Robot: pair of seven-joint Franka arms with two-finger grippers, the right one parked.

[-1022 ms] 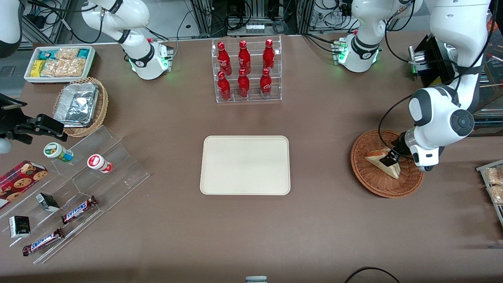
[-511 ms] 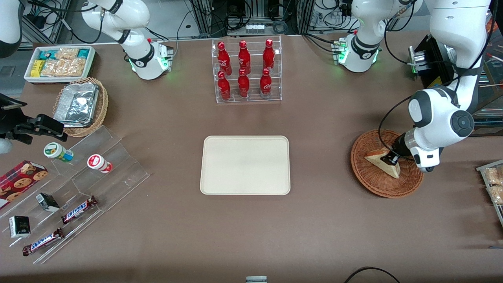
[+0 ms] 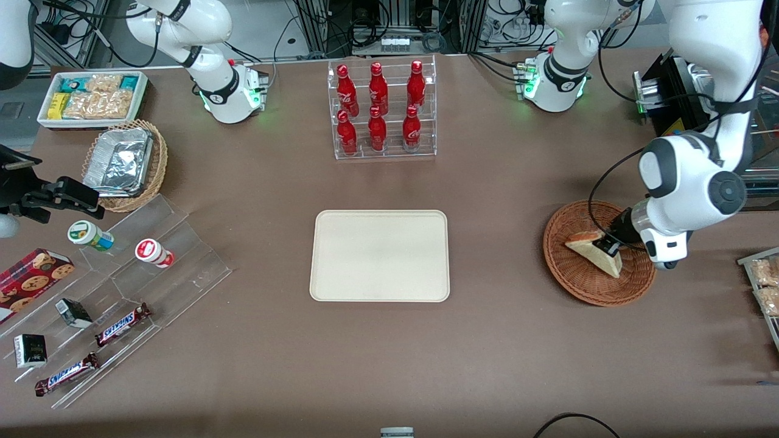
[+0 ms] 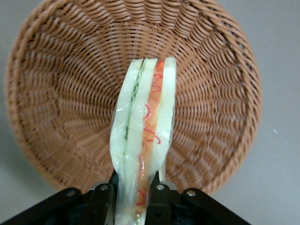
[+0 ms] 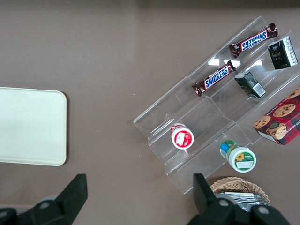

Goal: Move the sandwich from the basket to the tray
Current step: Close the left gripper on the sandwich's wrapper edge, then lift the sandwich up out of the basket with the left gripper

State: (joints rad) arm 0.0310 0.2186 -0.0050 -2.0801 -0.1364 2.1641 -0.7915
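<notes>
Gripper (image 4: 133, 197) is clamping the sandwich (image 4: 143, 140) edge-on over the basket (image 3: 578, 277), long axis running straight out from the fingers, tray (image 3: 380, 255) lying toward the parked arm's end.

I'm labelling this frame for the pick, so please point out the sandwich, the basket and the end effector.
sandwich (image 4: 143, 140): left wrist view, on its layered filling edge.
basket (image 3: 578, 286): front view, on the woven rim nearest the camera.
end effector (image 4: 132, 190): left wrist view, between its fingertips, shut on the sandwich over the basket.

The front camera looked down over the whole table (image 3: 487, 340). The left wrist camera hung close above the basket (image 4: 56, 93), near the gripper (image 4: 133, 192); the right wrist camera shared the tray (image 5: 28, 126).
</notes>
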